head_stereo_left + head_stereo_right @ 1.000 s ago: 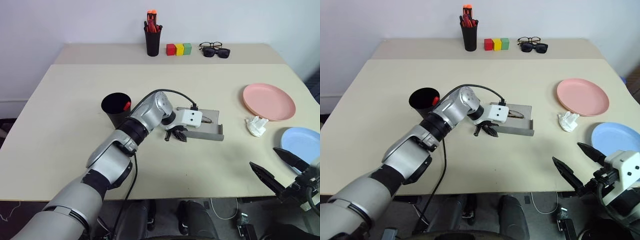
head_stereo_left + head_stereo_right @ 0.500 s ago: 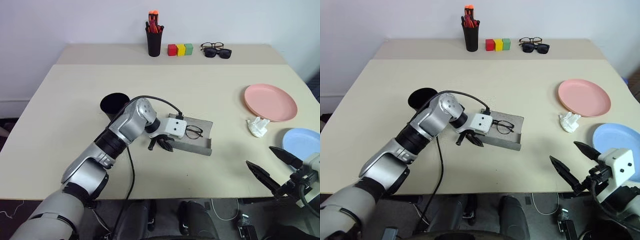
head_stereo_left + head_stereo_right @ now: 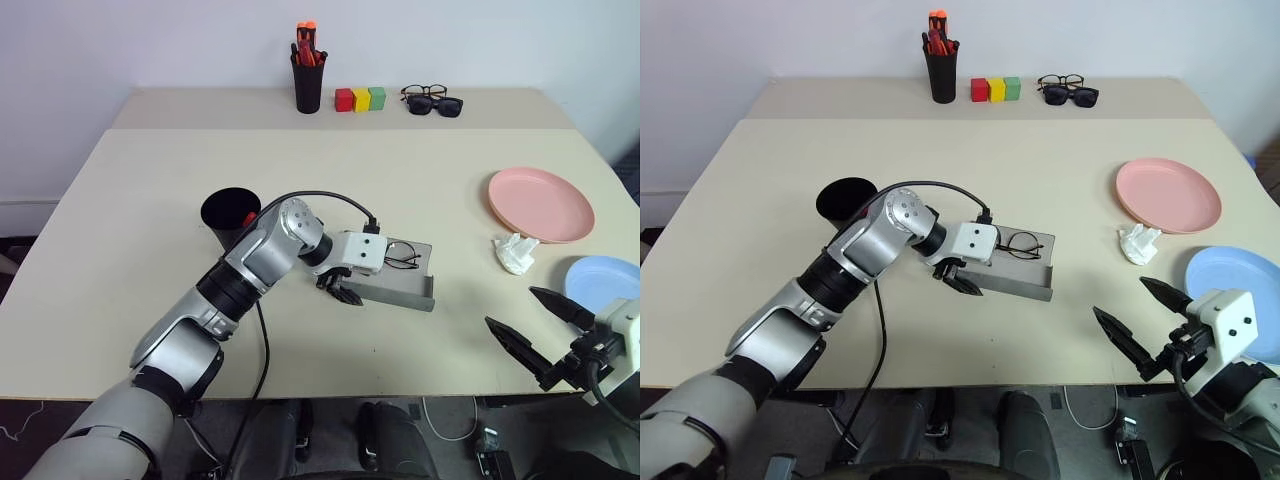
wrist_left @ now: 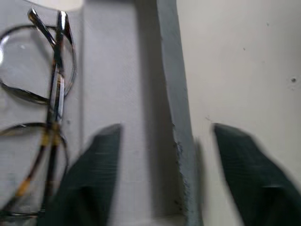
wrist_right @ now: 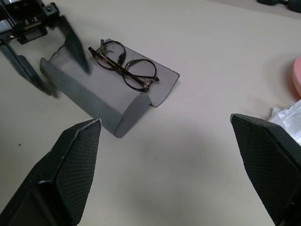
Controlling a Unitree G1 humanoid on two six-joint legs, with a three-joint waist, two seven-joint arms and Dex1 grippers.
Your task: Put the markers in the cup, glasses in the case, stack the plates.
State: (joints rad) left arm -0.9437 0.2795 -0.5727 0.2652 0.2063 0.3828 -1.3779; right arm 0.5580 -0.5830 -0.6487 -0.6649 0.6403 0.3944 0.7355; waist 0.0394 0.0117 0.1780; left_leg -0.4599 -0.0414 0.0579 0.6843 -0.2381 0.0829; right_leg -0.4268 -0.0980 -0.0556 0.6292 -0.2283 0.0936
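The grey case lies open at the table's middle with the wire-rimmed glasses inside it. My left gripper is open at the case's near left end. In the left wrist view its fingers straddle the case's wall, and the glasses lie beside one finger. The black cup stands to the left, and a marker's red cap shows in it. The pink plate and the blue plate lie apart at the right. My right gripper hangs open near the front edge, empty.
A black holder with orange-red pens, three coloured blocks and dark glasses with sunglasses stand along the back. A crumpled white tissue lies between the two plates.
My left gripper's fingers were close together at the case's near wall and now stand spread wide. The case has shifted slightly. The right arm has moved slightly to the left.
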